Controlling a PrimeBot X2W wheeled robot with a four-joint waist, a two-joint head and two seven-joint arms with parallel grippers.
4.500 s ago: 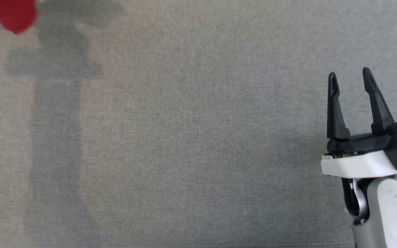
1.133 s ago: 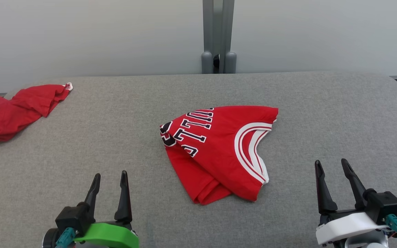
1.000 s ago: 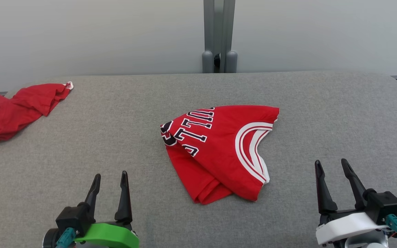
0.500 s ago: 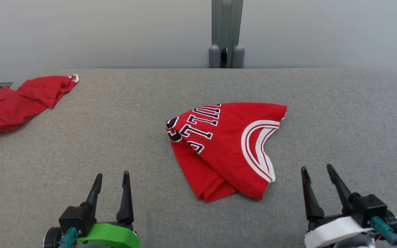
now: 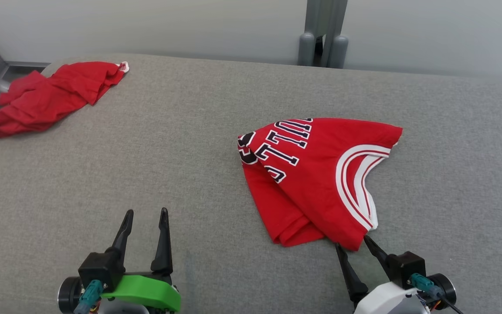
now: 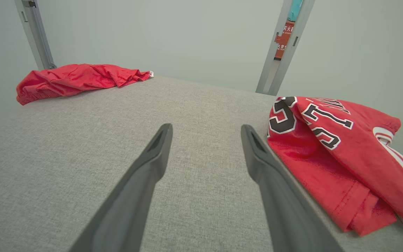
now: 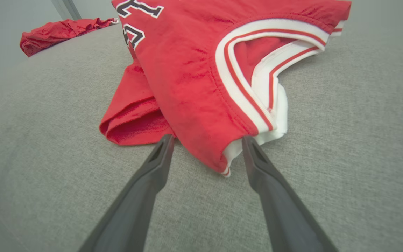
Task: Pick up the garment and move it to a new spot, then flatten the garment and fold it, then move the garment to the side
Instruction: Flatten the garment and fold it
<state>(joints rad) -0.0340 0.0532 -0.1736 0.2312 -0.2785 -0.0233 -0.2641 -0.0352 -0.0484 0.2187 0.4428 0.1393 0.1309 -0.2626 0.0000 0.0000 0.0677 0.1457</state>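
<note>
Across the middle of the long grey fabric-covered table [image 5: 146, 165], right of centre, lies the folded red jersey with white-and-red striped trim and black-and-white letters [image 5: 316, 174]. The table's corners are rounded. A plain pale grey wall [image 5: 190, 22] stands behind its far edge, split by a grey metal post [image 5: 323, 39].

The jersey's wide end faces the far edge, and it tapers to a corner pointing at the near edge. Its long axis runs diagonally from the lettered far-left end to that near corner.

A crumpled plain red garment [image 5: 50, 96] sits at the far left corner. The right gripper [image 5: 352, 242] straddles the jersey's near corner, jaws wide, gripping nothing. The left gripper [image 5: 146, 211] hovers over bare table near the front edge, jaws wide and empty.
</note>
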